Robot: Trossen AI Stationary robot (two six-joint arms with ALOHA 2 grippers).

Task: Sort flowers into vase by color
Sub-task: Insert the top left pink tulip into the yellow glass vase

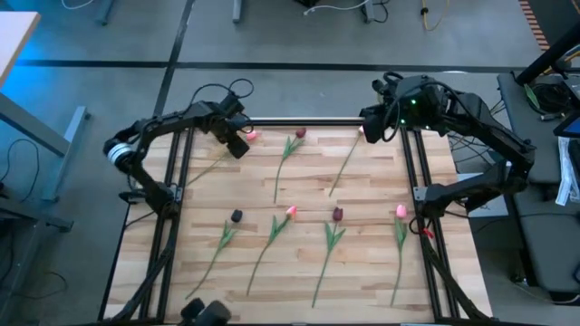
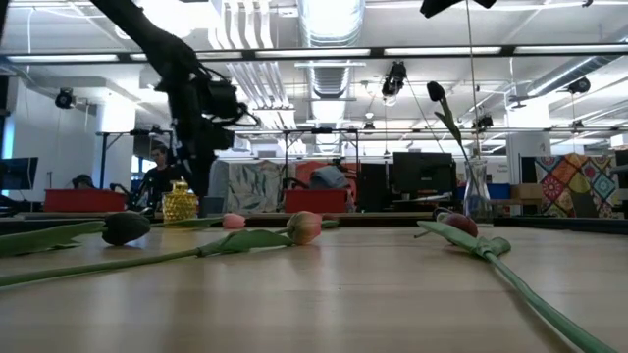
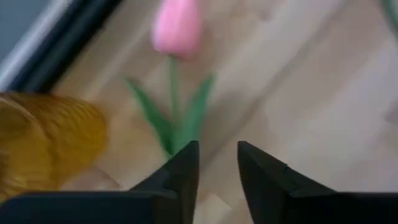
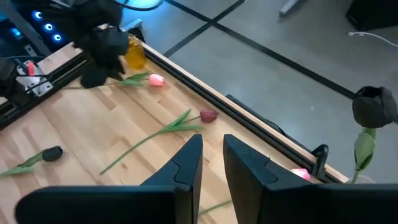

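Observation:
Several tulips lie flat on the wooden table [image 1: 362, 226], pink-headed and dark-headed, among them a maroon one [image 1: 300, 133] and a pink one [image 1: 292, 212]. My left gripper [image 3: 217, 155] hangs open at the far left, pointing down over the stem and leaves [image 3: 177, 118] of a pink tulip [image 1: 252, 136], next to an amber vase [image 3: 43, 143]. High over the far right corner, my right gripper [image 4: 211, 155] stands open by a narrow gap with nothing between its fingers. Beside it a dark tulip [image 2: 435, 91] stands in a clear glass vase [image 2: 478, 191].
Black rails [image 1: 177, 172] frame the table's left, right and far sides. A pink tulip head [image 4: 301, 174] lies by the far rail under my right arm. A row of tulips [image 1: 337, 214] lies across the near half. Bare wood [image 1: 317, 177] runs between the rows.

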